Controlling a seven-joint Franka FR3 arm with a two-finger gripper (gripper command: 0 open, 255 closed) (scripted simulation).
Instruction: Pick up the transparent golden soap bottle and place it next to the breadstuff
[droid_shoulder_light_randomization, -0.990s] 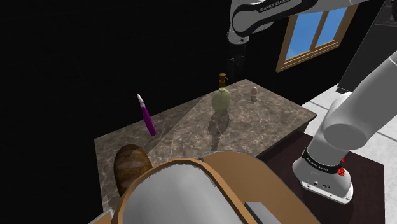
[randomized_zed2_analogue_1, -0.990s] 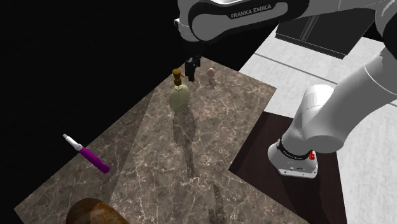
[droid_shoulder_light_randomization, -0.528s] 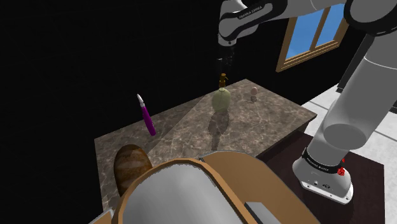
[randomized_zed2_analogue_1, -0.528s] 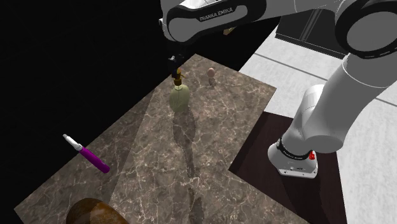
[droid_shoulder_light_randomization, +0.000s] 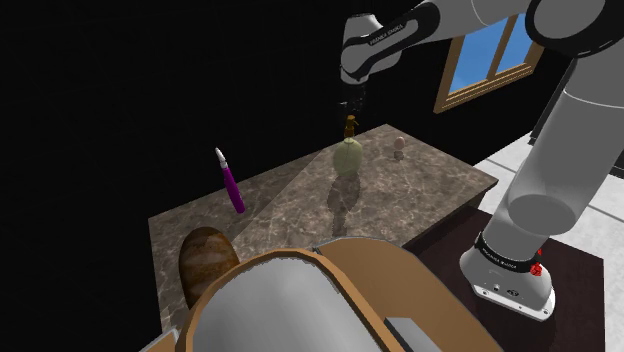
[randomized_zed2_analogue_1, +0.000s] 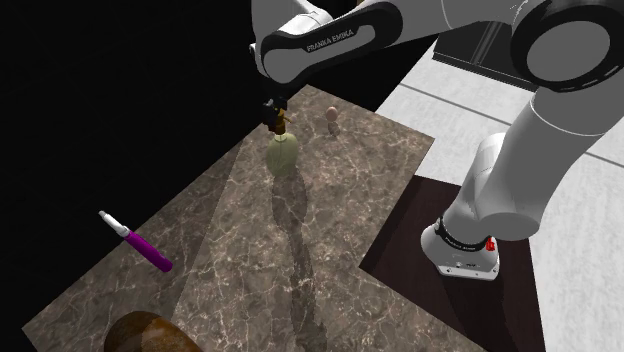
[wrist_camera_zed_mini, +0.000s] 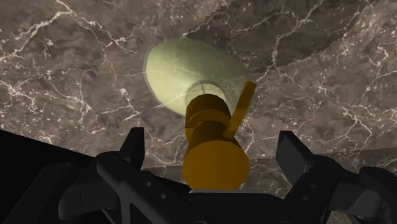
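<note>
Breadstuff: a brown loaf (droid_shoulder_light_randomization: 205, 262) lay at the near corner of the marbled surface (droid_shoulder_light_randomization: 420, 190), low in the shoulder view's left.

Purple stick: a slim purple stick (droid_shoulder_light_randomization: 231, 182) with a white tip stood tilted between the loaf and the bottle, apart from both.

Soap bottle: the soap bottle (droid_shoulder_light_randomization: 347, 155), with a pale yellow-green rounded body and a golden-brown pump, stood upright near the far edge of the surface, well apart from the loaf.

Pincer: the pincer (droid_shoulder_light_randomization: 349, 108) hung just above the pump. In the wrist view its fingers (wrist_camera_zed_mini: 133, 149) stood wide apart on either side of the pump head. They touched nothing, so it had hold of nothing.

Pinkish thing: a small pinkish thing (droid_shoulder_light_randomization: 400, 147) sat near the bottle, on the shoulder view's right of it.

Done: the pincer looked lined up over the bottle, by my reading.

Left: nearly everything. It had yet to lower around the bottle, close on it, lift it, carry it across the surface and set it beside the loaf.
</note>
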